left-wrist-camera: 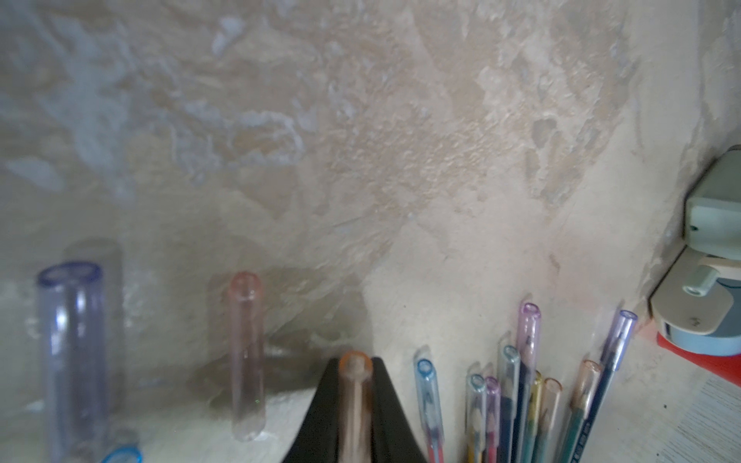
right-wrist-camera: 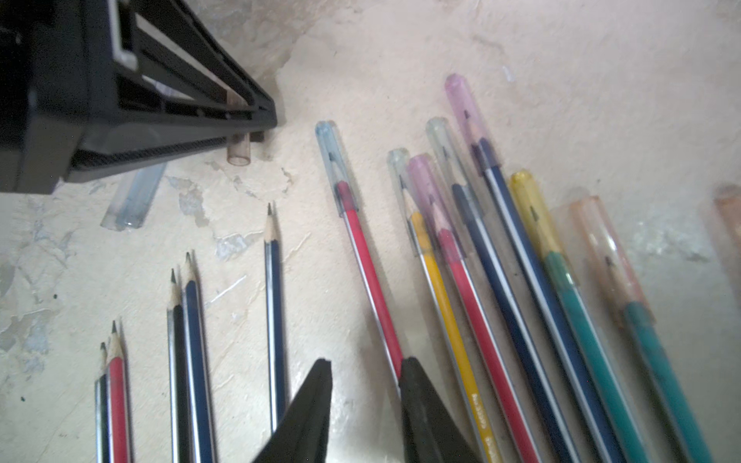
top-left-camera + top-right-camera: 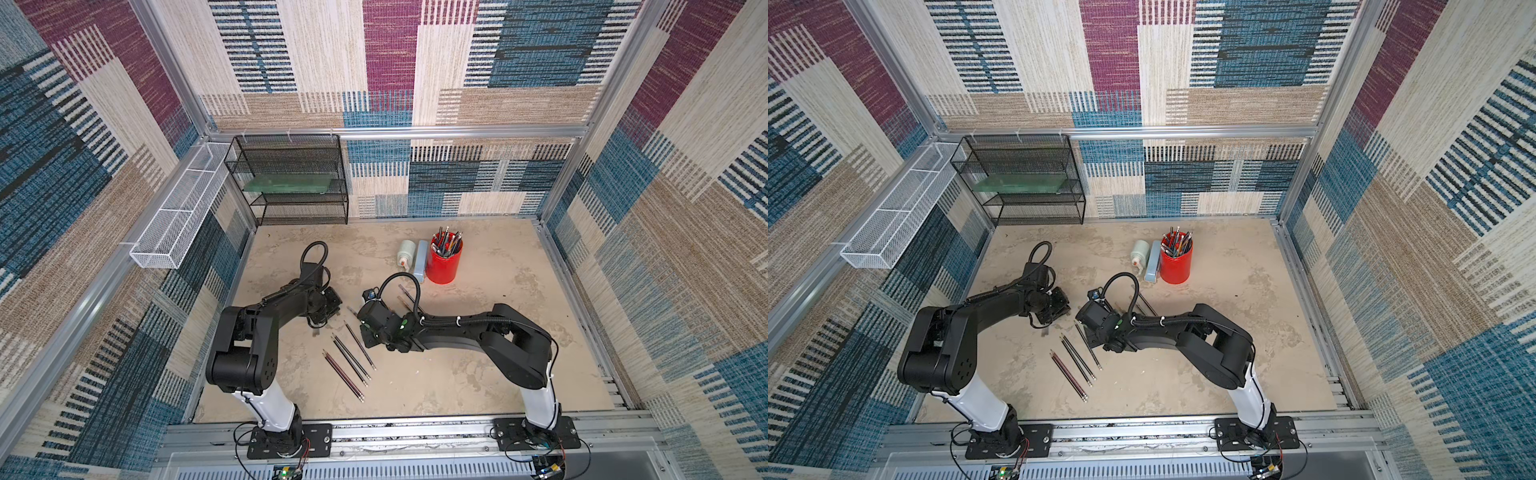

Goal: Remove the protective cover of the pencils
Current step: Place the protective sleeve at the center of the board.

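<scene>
A mottled beige tabletop (image 2: 561, 60); the right gripper (image 2: 367, 397), two black wedge-shaped fingers, sits at the near edge with jaws apart and bare table between them; a red pencil with a translucent blue cap (image 2: 363, 248) passes behind the inner edge of one finger; fanned beside it lie six more capped pencils (image 2: 573, 298), yellow, red, navy and teal, their caps clear, pink, yellow and orange; five bare sharpened pencils (image 2: 195, 340) lie on the other side, two pairs and a single; the black left gripper (image 2: 256, 118) holds a small clear brownish cap (image 2: 239, 151) at its tip; a loose pale blue cap (image 2: 134, 196) lies just beside it.
</scene>
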You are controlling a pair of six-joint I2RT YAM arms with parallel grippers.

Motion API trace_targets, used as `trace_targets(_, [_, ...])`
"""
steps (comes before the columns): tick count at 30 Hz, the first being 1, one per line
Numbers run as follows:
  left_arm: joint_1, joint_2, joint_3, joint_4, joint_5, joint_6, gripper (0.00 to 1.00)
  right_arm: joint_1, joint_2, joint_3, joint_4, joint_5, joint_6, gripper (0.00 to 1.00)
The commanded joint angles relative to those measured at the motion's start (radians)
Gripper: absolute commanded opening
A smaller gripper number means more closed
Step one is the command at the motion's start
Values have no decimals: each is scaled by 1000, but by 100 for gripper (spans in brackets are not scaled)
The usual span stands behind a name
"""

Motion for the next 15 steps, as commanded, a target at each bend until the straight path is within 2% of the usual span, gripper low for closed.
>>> trace_targets(1, [1, 3, -1, -64, -47, 11, 19, -1, 9, 9, 4, 5, -7, 34])
trace_targets(5, [1, 0, -1, -64, -45, 12, 23, -6, 12, 7, 5, 6, -3, 34])
trace_targets(15, [1, -12, -4, -62, -47, 12, 23, -4, 18, 4, 5, -3, -3, 32])
